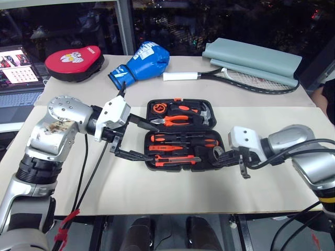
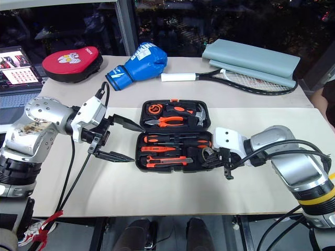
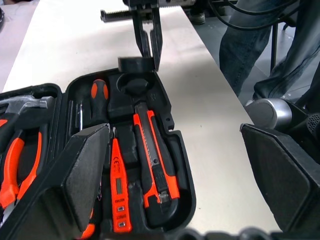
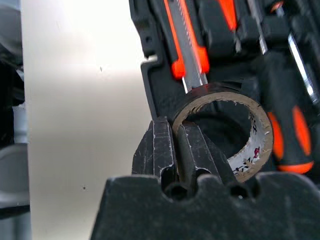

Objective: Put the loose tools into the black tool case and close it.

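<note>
head pair high, facing down; wrist cams close on tool case (image 1: 180, 135).

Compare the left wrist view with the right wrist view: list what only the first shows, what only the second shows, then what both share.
Only the left wrist view: the orange-handled pliers and a person's legs beyond the table.

Only the right wrist view: the right gripper seen close up, shut on the wall of the tape roll, one finger inside the ring and one outside.

Both: the open black tool case, the utility knife and the slim orange tester screwdriver lying in it, a screwdriver handle, and the pale table.
</note>
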Robot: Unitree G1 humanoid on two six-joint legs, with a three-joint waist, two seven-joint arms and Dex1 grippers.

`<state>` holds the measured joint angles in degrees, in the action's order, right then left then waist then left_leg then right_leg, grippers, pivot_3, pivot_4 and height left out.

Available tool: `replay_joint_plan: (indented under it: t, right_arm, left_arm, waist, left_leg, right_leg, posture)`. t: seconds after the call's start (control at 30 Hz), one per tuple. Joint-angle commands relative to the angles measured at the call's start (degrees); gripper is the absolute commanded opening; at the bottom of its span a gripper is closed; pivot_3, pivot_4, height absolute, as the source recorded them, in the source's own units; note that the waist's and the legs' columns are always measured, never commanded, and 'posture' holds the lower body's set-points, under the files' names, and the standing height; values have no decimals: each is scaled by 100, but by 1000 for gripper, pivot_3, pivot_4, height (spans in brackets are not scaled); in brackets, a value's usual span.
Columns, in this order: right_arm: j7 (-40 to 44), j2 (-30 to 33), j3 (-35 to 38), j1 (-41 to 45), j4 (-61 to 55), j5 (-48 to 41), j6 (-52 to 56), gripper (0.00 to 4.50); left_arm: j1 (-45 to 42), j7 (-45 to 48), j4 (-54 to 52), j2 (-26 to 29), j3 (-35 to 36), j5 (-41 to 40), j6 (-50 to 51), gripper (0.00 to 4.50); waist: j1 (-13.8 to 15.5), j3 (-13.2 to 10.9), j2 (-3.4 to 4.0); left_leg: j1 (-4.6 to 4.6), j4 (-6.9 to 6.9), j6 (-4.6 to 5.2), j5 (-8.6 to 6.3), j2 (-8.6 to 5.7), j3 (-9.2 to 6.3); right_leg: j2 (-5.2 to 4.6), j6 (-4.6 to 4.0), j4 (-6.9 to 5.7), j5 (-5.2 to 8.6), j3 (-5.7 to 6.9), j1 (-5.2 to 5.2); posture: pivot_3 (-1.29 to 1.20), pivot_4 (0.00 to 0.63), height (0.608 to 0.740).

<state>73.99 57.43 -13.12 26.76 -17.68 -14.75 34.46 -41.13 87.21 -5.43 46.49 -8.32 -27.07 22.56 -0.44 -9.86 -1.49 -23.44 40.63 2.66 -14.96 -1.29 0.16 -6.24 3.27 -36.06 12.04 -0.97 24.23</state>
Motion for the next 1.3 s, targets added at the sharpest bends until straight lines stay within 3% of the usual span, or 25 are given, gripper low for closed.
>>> replay_joint_plan:
  t: [0.03,0.13,0.37,0.4,0.43,0.7,0.83,1.0,1.07,1.17,1.3]
  right_arm:
    - [18,91,-98,13,0,217,-221,43]
    - [-204,-3,-281,87,192,602,-397,43]
    - [-164,-93,-313,86,-39,502,-124,43]
    - [-190,-117,-289,88,-46,481,-87,781]
    - [-228,-147,-259,97,-61,454,-28,929]
    - [-290,-212,-193,150,-174,397,133,3604]
    - [-180,7,184,152,-327,135,237,3604]
    - [-603,66,1698,-92,-393,-706,1111,3604]
    - [-953,-57,2246,-382,-256,-826,1360,3085]
    - [-1430,-246,2628,-933,-103,-715,1247,2321]
    - [-2018,-583,2503,-1172,200,-415,793,685]
  left_arm:
    - [-164,-29,-68,-40,39,1,-8,4500]
    - [-200,-72,-75,-104,49,-51,77,4500]
    - [-245,-68,-40,-159,60,-32,109,4500]
    - [-252,-67,-27,-168,58,-25,101,4500]
    - [-257,-68,-22,-173,57,-22,99,4500]
    - [-285,-55,22,-195,53,-5,78,4500]
    - [-252,-112,73,-178,74,3,139,4500]
    - [-51,-537,706,-59,62,495,9,4500]
    - [46,-841,1003,-74,55,716,63,4500]
    - [378,-1220,1254,-90,-31,1146,-199,3879]
    - [556,-1749,1713,-282,-140,1599,-390,2175]
  waist:
    - [-5,0,0]
    - [-17,0,0]
    - [-24,0,0]
    - [-23,0,0]
    - [-22,0,0]
    - [-23,0,0]
    - [-22,0,0]
    - [-11,-1,1]
    - [-5,-1,1]
    - [6,-1,0]
    - [4,-1,0]
  left_leg:
    - [0,0,0,0,0,0]
    - [3,1,0,0,0,0]
    - [3,0,0,0,1,0]
    - [3,0,0,0,1,0]
    - [3,0,0,0,0,0]
    - [3,0,0,0,0,-1]
    - [3,0,0,0,1,-1]
    - [2,0,0,0,1,-2]
    - [7,0,0,0,2,-5]
    - [6,-2,0,0,1,-6]
    - [4,-3,0,0,-1,2]
  right_leg:
    - [0,0,0,0,0,-1]
    - [0,0,0,0,0,-4]
    - [2,0,-1,0,0,-2]
    - [2,0,-1,0,0,-2]
    - [1,0,0,0,0,-3]
    - [1,0,0,0,0,-3]
    - [2,0,-1,0,0,-2]
    - [0,0,0,0,0,-3]
    - [1,-1,-1,0,2,-8]
    - [1,-1,0,-1,3,-8]
    - [-3,-1,-3,-1,-3,-3]
  posture:
    - [0,150,736]
    - [0,150,736]
    - [0,150,736]
    - [0,150,736]
    - [0,150,736]
    - [0,150,736]
    - [0,150,736]
    - [0,150,736]
    - [0,150,736]
    - [0,150,736]
    - [0,150,736]
